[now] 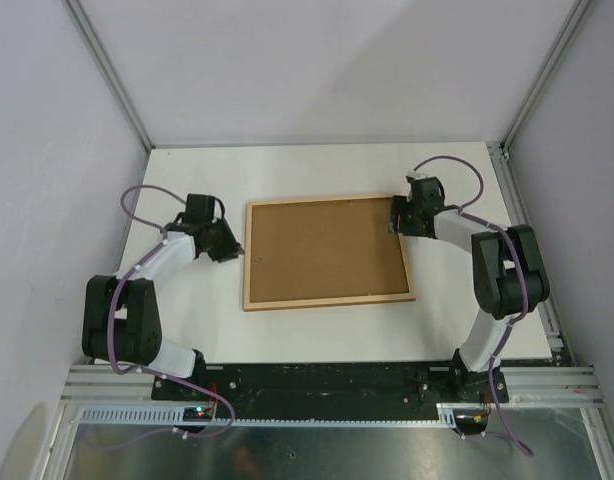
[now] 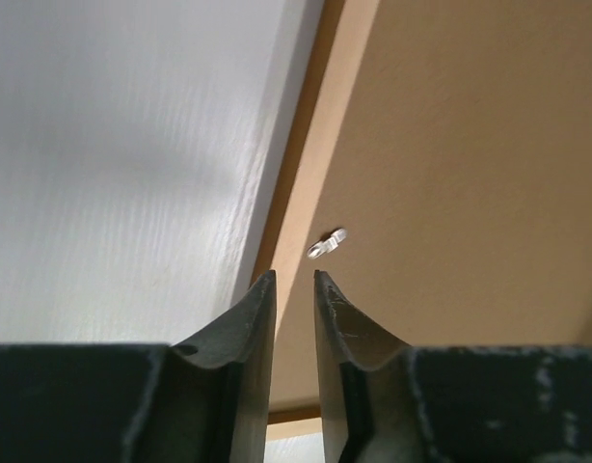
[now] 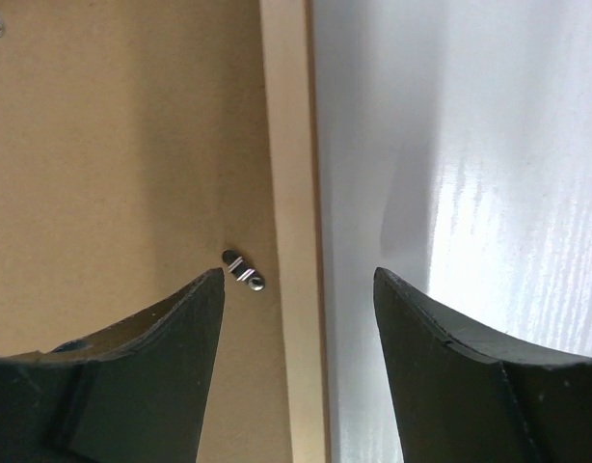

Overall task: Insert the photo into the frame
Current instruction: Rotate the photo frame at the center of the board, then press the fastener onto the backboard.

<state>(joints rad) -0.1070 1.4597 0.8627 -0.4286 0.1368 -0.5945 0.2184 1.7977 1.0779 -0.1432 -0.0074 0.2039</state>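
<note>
Left claw [image 2: 294, 275], tips a narrow slit apart and empty, hovers over the frame's [image 1: 327, 299] left short rail, just beside the left clip [image 2: 326, 244]. Right claw [image 3: 298, 275] gapes wide and empty, straddling the frame's right rail near the right clip [image 3: 243, 269]. The frame lies back-up on the surface [image 1: 317, 170], its long axis running claw to claw, with the board [image 1: 325, 250] filling it. The photo shows nowhere and is perhaps under the board. The right claw sits nearer its clip than the left.

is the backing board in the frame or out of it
In. The brown backing board fills the frame, lying flat inside its light wood rails; small metal clips sit at its edges.
</note>
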